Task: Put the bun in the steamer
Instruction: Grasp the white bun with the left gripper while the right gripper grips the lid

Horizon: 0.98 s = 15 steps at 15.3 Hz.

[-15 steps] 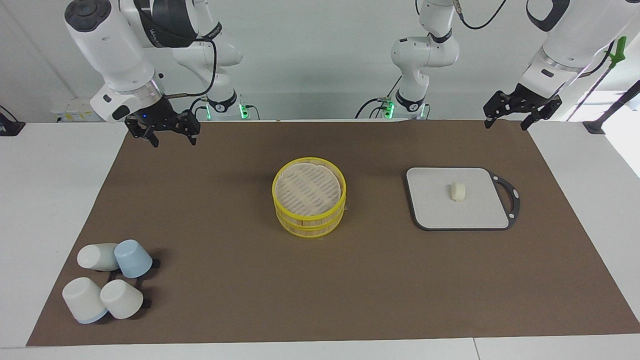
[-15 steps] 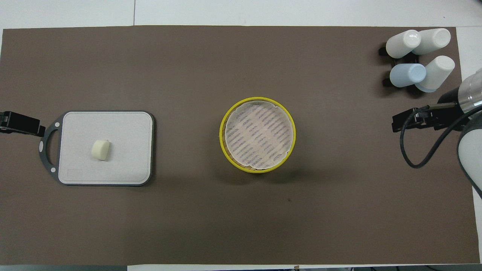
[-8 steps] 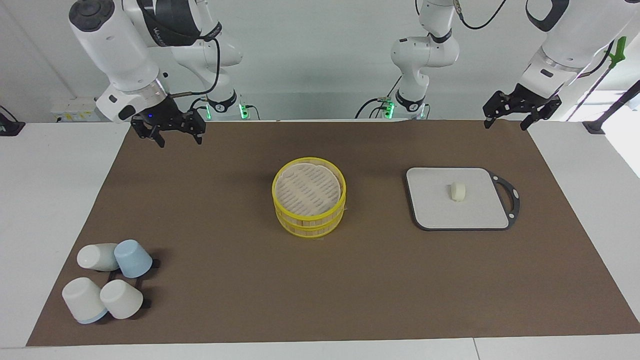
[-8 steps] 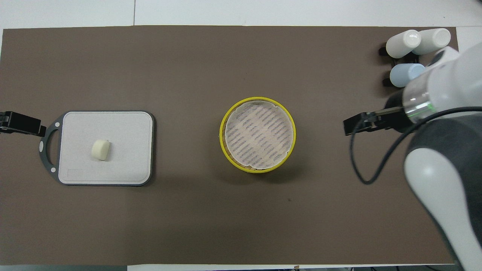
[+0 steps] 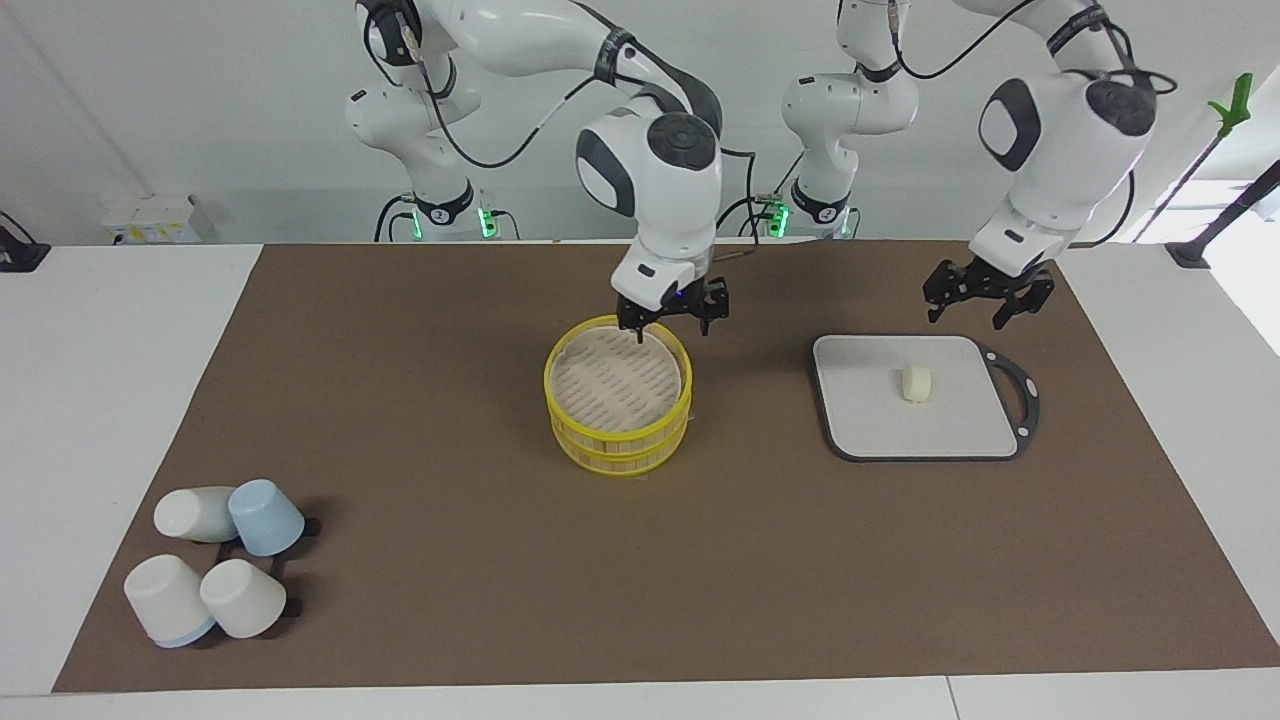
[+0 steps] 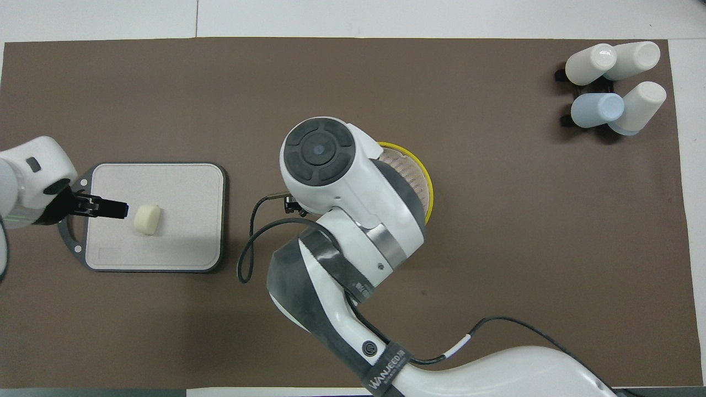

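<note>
Bun (image 5: 915,383) lay on the grey board (image 5: 870,430), steamer (image 5: 618,400) open.
Right gripper (image 5: 672,322) hung wide-fingered over the steamer's rim; left gripper (image 5: 976,303), fingers spread, hung over the board's edge.

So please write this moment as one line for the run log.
bun: on cutting board | steamer: open | right gripper: open, over steamer rim | left gripper: open, over board edge

From overhead the right arm (image 6: 342,198) hides most of the steamer (image 6: 422,179) — only a sliver shows. The right gripper is hidden there too.
</note>
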{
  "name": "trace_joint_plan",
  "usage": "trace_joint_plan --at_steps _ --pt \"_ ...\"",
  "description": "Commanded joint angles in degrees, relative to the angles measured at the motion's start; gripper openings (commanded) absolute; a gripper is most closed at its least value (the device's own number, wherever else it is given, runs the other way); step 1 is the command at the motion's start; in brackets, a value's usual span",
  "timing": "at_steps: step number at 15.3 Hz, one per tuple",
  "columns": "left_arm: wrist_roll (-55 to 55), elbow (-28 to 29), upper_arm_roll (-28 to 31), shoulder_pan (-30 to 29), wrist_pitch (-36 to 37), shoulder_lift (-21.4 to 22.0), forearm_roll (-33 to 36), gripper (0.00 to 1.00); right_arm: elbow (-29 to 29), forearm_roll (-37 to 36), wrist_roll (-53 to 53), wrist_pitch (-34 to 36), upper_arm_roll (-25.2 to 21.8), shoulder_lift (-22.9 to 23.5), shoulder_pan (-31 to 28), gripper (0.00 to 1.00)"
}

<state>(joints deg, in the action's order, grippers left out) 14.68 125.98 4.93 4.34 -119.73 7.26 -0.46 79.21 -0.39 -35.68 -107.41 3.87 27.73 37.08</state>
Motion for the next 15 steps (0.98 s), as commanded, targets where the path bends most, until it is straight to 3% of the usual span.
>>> trace_joint_plan --at_steps 1,6,7,9,10,11,12,13,15 --pt "2.1 7.87 0.08 -0.03 -9.8 -0.91 0.37 1.0 1.63 -0.57 -0.44 -3.68 -0.18 0.49 -0.87 1.0" --pt "4.48 10.33 0.08 0.32 -19.04 -7.17 0.37 1.0 6.74 -0.84 -0.88 -6.94 -0.18 0.66 -0.16 1.0" --pt "5.17 11.03 0.08 0.15 -20.36 -7.34 0.37 1.0 6.74 -0.84 -0.79 -7.11 -0.18 0.75 -0.34 0.94" --pt "5.97 11.22 0.08 0.06 -21.94 -8.31 0.37 1.0 6.66 -0.49 -0.79 -7.03 -0.09 0.75 -0.25 0.22" --pt "6.15 11.22 0.08 0.06 -22.47 -8.75 0.37 1.0 6.66 -0.49 -0.96 -6.85 -0.09 0.66 -0.25 0.0" --pt "6.15 11.22 0.08 0.06 -22.91 -9.19 0.37 0.98 6.57 -0.49 -0.97 -6.85 -0.09 0.66 -0.25 0.0" --pt "6.15 11.22 0.08 0.06 -23.09 -9.37 0.37 0.91 6.57 -0.49 -0.97 -6.85 -0.09 0.66 -0.25 0.0" --pt "6.24 11.22 0.08 0.15 -23.09 -9.46 0.37 0.78 6.57 -0.49 -0.97 -6.76 -0.09 0.66 -0.25 0.0" --pt "6.24 11.22 0.08 0.15 -23.01 -9.54 0.37 0.41 5.78 -0.57 -0.97 -5.89 -0.17 0.58 -0.78 0.0"
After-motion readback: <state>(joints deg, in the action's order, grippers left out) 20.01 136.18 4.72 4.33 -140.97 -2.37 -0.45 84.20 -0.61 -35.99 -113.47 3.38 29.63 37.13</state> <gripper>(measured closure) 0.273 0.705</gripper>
